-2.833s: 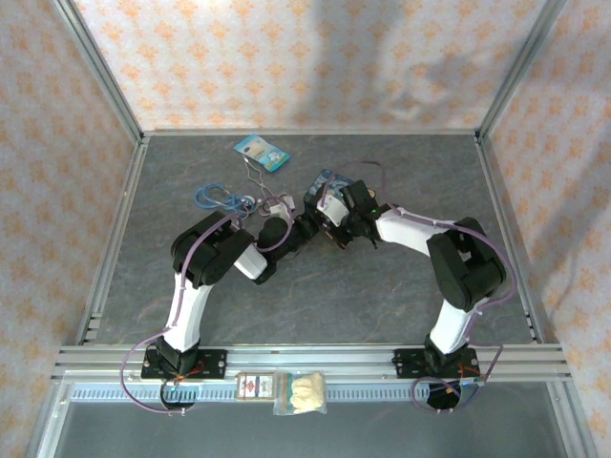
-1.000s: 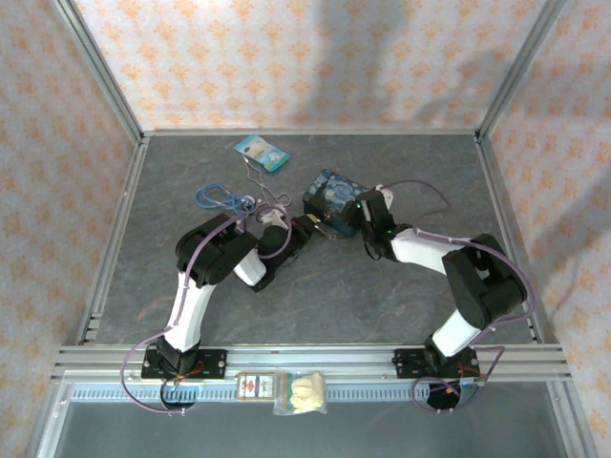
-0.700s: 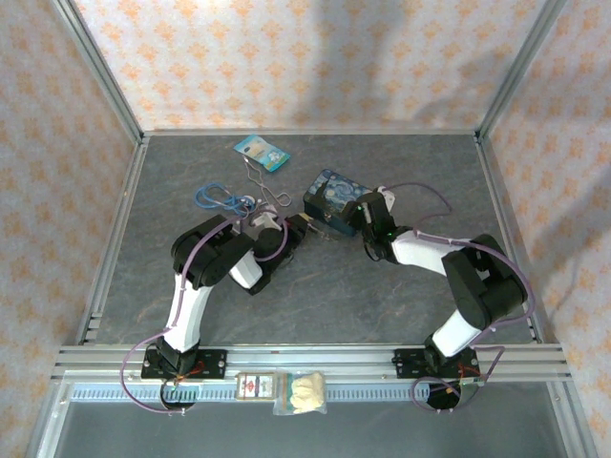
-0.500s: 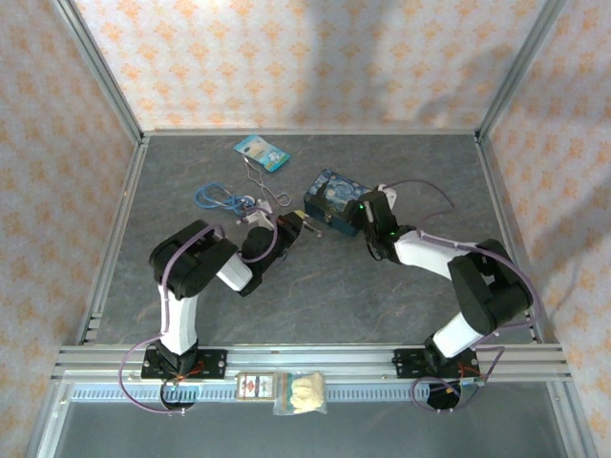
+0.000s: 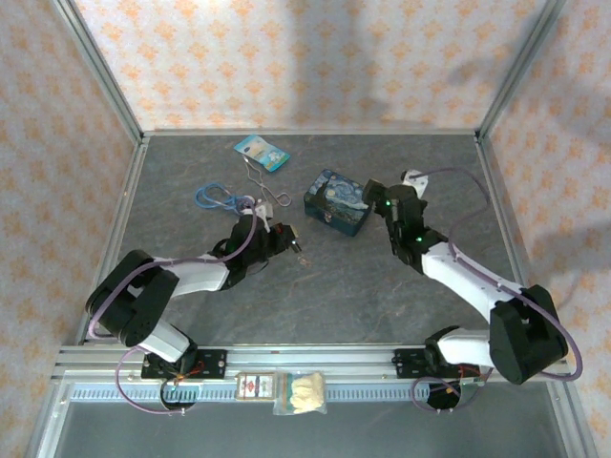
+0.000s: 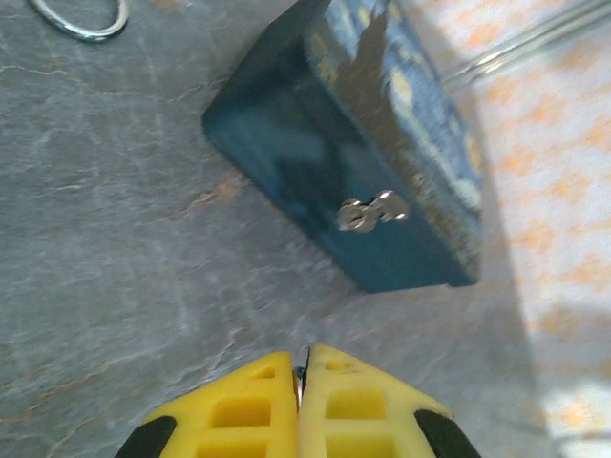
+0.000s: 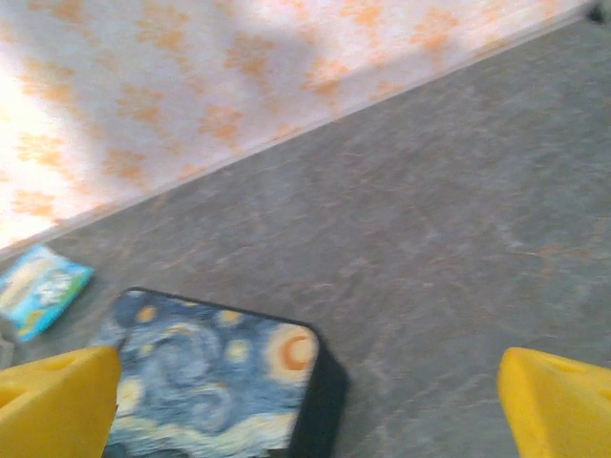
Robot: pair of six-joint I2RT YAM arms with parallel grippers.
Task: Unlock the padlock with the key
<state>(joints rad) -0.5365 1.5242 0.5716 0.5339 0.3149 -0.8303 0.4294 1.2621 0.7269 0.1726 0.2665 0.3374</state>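
Left gripper [image 6: 300, 357] pinches key [image 6: 300, 374], its length pointing toward near rail; right gripper [image 7: 305, 405] spread apart.

tin [image 5: 336, 202]: on the table [image 5: 382, 286], the landmark for every line below.
packet [image 5: 261, 151]: behind the tin and to its left, well apart.
wire loops [image 5: 265, 188]: left of the tin, near.
cord [image 5: 214, 197]: left of the tin, beyond the wire loops.
left gripper [image 6: 301, 358]: before the tin, to its left, near.
right gripper [image 7: 307, 405]: just right of the tin.
box [image 5: 254, 385] and bag [image 5: 303, 392]: far before the tin, side by side by the near rail [image 5: 363, 358], box on the left.
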